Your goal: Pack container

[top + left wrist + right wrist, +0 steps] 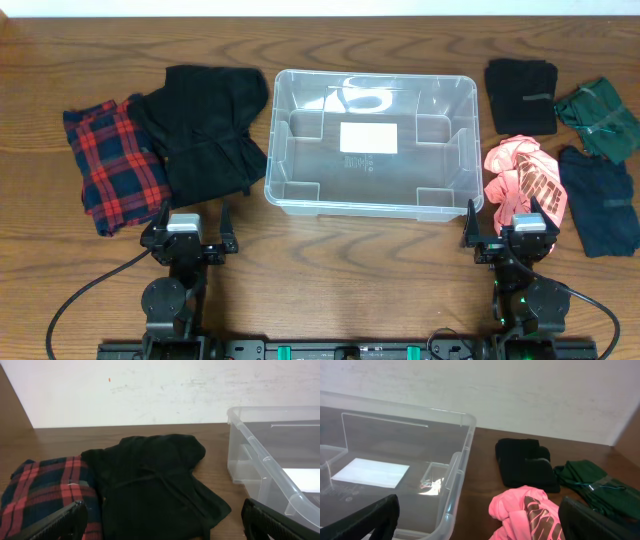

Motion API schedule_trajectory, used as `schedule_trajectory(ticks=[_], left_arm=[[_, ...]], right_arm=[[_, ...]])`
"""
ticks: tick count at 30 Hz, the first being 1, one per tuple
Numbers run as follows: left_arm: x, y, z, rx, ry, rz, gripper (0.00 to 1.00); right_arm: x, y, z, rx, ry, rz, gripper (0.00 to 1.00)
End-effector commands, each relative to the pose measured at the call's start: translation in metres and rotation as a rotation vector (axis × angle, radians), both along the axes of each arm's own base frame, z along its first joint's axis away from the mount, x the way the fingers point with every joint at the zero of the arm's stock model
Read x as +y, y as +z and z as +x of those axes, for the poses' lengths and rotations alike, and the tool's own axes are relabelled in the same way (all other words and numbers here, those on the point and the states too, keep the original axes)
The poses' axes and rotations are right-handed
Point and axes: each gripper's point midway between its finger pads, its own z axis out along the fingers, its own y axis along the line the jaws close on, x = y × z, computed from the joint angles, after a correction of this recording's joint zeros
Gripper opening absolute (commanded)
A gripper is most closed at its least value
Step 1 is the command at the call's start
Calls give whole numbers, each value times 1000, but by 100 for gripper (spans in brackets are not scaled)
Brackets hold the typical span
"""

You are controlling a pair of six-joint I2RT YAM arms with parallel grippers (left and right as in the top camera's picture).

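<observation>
- Plaid garment [115, 165], red and dark check, far left of the table [330, 260]; cut off by the left and lower edges in the left wrist view
- Black garment [205, 130], crumpled, overlapping the plaid's right side; kind of garment unclear
- Left gripper [193, 222], jaws spread wide, nothing between them; only two dark fingertips show in its wrist view
- Container [372, 207], centre of the table, between the two garment groups; clear plastic, rectangular, rounded corners, moulded inner ribs, white label on base; marks under the label too small to read; right part cut off in the left wrist view
- Right gripper [508, 225], jaws spread wide, nothing between them
- Pink garment [525, 180], dark print, lettering illegible, just right of the container
- Black folded piece [521, 95], green garment [600, 120], dark garment [600, 205], far right; folds hide their details
</observation>
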Motion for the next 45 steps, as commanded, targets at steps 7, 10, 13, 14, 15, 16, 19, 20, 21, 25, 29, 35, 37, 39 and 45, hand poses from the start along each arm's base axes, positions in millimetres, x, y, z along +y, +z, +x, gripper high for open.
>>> schedule_trajectory(ticks=[7, 10, 13, 14, 15, 16, 19, 20, 21, 25, 29, 35, 37, 39, 45], left_arm=[[7, -16, -1, 49, 36, 23, 98], [7, -16, -1, 49, 36, 23, 98], [7, -16, -1, 49, 36, 23, 98], [7, -16, -1, 49, 36, 23, 98], [7, -16, -1, 49, 36, 23, 98], [7, -16, -1, 49, 36, 23, 98], [7, -16, -1, 49, 36, 23, 98], [7, -16, -1, 49, 36, 23, 98], [7, -16, -1, 49, 36, 23, 98], [7, -16, -1, 49, 36, 23, 98], [7, -16, -1, 49, 36, 23, 98], [7, -16, -1, 49, 36, 23, 98], [7, -16, -1, 49, 36, 23, 98], [7, -16, -1, 49, 36, 23, 98], [7, -16, -1, 49, 36, 23, 98]], right_arm=[[-2, 0, 0, 0, -4, -14, 99], [-2, 0, 0, 0, -4, -14, 98], [-2, 0, 0, 0, -4, -14, 99], [-2, 0, 0, 0, -4, -14, 99], [-2, -1, 0, 0, -4, -14, 99], [-2, 0, 0, 0, -4, -14, 99], [-2, -1, 0, 0, -4, -14, 99], [-2, 0, 0, 0, -4, -14, 99], [-2, 0, 0, 0, -4, -14, 99], [-2, 0, 0, 0, -4, -14, 99], [-2, 0, 0, 0, -4, -14, 99], [-2, 0, 0, 0, -4, -14, 99], [-2, 0, 0, 0, -4, -14, 99], [-2, 0, 0, 0, -4, -14, 99], [-2, -1, 0, 0, -4, -14, 99]])
